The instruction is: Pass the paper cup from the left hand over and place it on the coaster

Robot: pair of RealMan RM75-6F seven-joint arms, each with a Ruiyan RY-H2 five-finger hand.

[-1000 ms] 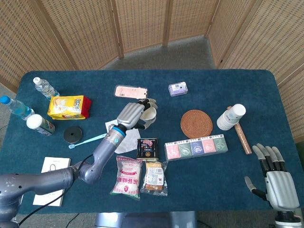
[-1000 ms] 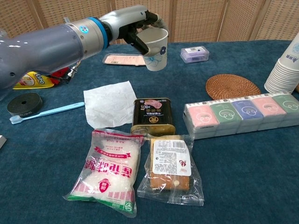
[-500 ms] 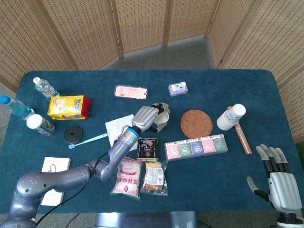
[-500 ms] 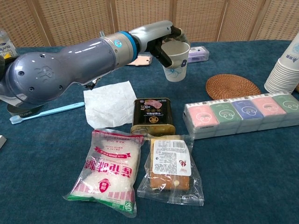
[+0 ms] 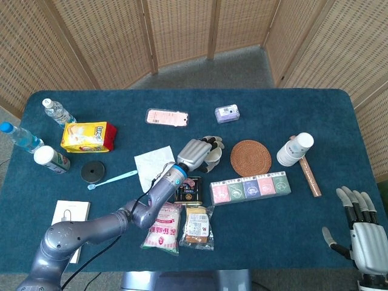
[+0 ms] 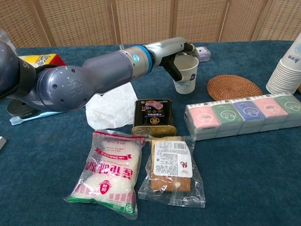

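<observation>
Chest view shows the near edge best: a white sugar-like packet (image 6: 107, 176) and a wrapped cake slice (image 6: 171, 169) lie side by side, with a dark tin (image 6: 154, 117) just behind them and a row of tissue packs (image 6: 244, 115) to the right. Only the head view shows the right hand (image 5: 362, 233), at the lower right corner over the table, fingers spread and holding nothing. That view also takes in the far left things: two bottles (image 5: 37, 130), a yellow snack bag (image 5: 88, 136) and a black disc (image 5: 93, 171).

Everything sits on a dark blue tablecloth (image 5: 291, 109), ringed by woven wicker screens (image 5: 182, 27).

Further back, the left hand (image 6: 176, 54) grips the paper cup (image 6: 186, 73) upright, fingers curled round its far side and the thumb across the near wall. The cup is just left of the round woven coaster (image 6: 234, 86), not over it; whether its base touches the cloth cannot be told. A stack of cups (image 6: 285, 70) stands beyond the coaster, at the right.
</observation>
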